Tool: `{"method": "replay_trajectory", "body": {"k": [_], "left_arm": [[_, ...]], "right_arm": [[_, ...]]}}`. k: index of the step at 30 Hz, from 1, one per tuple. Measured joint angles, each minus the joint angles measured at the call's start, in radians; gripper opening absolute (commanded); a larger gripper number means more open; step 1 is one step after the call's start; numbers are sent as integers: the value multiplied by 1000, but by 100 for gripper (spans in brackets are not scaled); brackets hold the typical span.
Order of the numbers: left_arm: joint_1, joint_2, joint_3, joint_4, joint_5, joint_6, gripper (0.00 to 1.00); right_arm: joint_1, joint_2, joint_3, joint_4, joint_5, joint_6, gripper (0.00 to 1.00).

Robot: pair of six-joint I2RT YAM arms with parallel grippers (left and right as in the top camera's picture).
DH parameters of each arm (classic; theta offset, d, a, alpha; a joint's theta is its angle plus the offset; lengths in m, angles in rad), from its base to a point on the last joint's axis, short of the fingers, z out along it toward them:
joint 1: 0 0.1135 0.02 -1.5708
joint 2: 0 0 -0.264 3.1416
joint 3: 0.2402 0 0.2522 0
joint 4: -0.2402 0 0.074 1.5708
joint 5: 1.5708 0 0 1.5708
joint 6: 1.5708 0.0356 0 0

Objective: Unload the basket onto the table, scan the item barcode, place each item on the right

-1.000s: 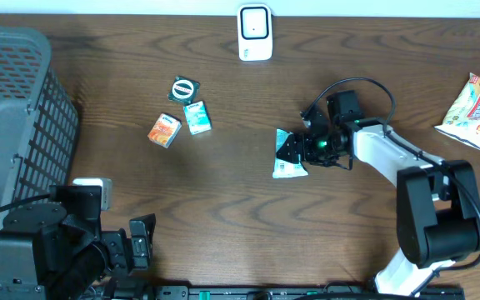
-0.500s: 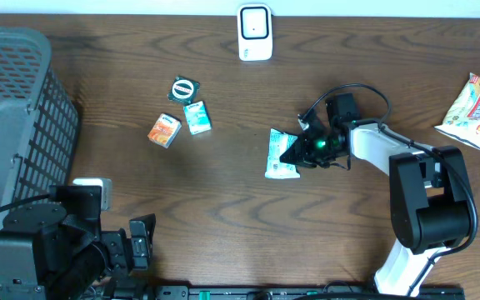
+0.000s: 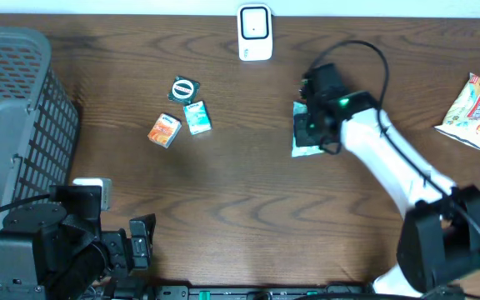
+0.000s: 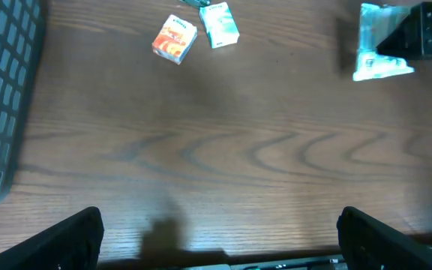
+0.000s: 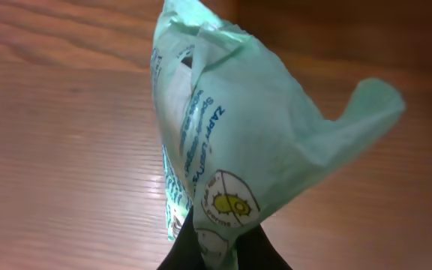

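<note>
right claw [image 3: 313,125]: we see it clamped on green packet [image 5: 231,127], which sticks out lengthwise past fingertips, off table [image 3: 223,200]
scanner [image 3: 255,32]: ahead of this claw; right arm nearer, we judge
left claw [image 4: 220,244]: apart, empty

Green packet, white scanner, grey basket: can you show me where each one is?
green packet [image 5: 231,127], right wrist view, on its crinkled middle.
white scanner [image 3: 255,33], overhead view, on the middle of its front face.
grey basket [image 3: 57,137], overhead view, on its mesh side wall.

Basket [image 3: 15,92], 3 pkts [image 3: 197,117], snack bag [image 3: 472,110]
</note>
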Motion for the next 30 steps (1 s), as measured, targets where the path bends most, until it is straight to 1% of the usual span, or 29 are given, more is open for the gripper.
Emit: {"method": "replay_trajectory", "body": {"k": [4,6,7,10,11,14,17,18,20,21,26,28,30], "left_arm": [[0,0,0,0,0,0,97],[0,0,0,0,0,0,98],[0,0,0,0,0,0,98],[0,0,0,0,0,0,98],[0,0,0,0,0,0,98],[0,0,0,0,0,0,98],[0,0,0,0,0,0,98],[0,0,0,0,0,0,98],[0,0,0,0,0,0,98],[0,0,0,0,0,0,98],[0,0,0,0,0,0,97],[0,0,0,1,0,0,98],[0,0,0,0,0,0,98]], "right_arm": [[109,23,2,-135,325,25,1],[135,58,2,-175,445,51,1],[143,82,2,-182,499,62,1],[146,145,1,-193,576,80,1],[146,168,1,-201,594,85,3],[146,215,0,-206,612,95,5],[150,241,-2,-202,583,101,7],[153,243,-2,-203,573,103,11],[160,244,-2,-202,554,109,26],[163,244,-2,-202,553,114,27],[182,244,-3,-201,509,111,27],[184,244,-3,-206,487,111,20],[185,244,-3,-206,473,113,19]]}}
